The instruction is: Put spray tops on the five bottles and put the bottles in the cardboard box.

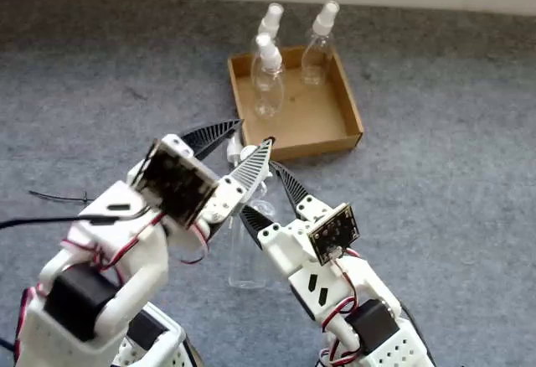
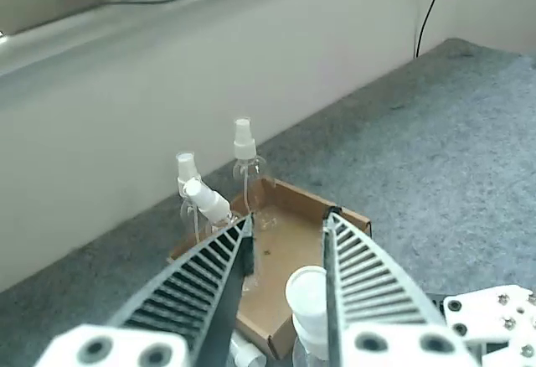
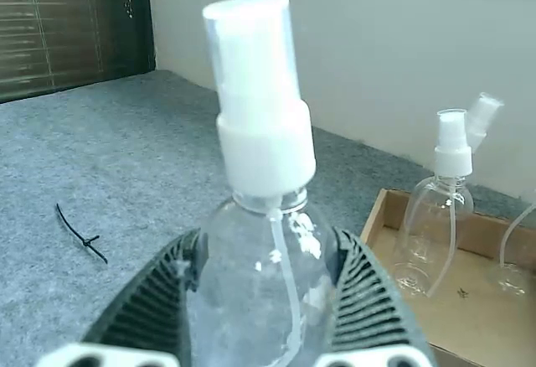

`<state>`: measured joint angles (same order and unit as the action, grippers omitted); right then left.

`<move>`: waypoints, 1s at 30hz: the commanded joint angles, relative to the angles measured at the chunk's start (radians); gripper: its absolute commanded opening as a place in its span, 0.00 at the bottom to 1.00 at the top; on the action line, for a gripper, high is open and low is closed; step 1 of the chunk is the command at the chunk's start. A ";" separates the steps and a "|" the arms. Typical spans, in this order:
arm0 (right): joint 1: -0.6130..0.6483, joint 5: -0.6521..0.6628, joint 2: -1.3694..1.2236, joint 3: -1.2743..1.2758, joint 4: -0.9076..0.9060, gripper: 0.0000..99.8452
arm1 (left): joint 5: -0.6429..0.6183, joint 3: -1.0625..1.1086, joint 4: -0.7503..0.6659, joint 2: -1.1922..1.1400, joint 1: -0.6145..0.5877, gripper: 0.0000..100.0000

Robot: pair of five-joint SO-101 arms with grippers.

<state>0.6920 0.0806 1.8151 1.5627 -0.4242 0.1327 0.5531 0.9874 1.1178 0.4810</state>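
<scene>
Your right jaws gripped the bottle (image 3: 260,300) by its body, upright, just short of the box's (image 1: 318,145) near edge, with three capped bottles (image 1: 268,78) at the box's far end. Your left jaws stood open on either side of the spray top (image 2: 308,300), off-centre. To seat it well, you probably needed to centre them on the collar, close squarely, and twist without tilting the bottle.

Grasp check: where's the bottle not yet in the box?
The bottle stands upright at high view centre between the arms, just short of the cardboard box; the right gripper clamps its body, the left gripper straddles its spray top.
</scene>
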 commanded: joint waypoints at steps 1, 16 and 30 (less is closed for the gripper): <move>-0.015 -0.011 0.010 -0.012 -0.002 0.00 | 0.009 0.015 -0.003 -0.048 -0.012 0.13; -0.013 -0.006 0.010 -0.012 -0.002 0.00 | 0.072 0.114 -0.124 -0.059 -0.061 0.13; 0.082 -0.002 0.010 0.054 0.002 0.00 | 0.069 -0.016 -0.104 -0.059 -0.010 0.13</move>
<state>0.7350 0.0806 1.8151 1.6134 -0.4242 0.1987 0.6084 0.8784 1.0625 0.4335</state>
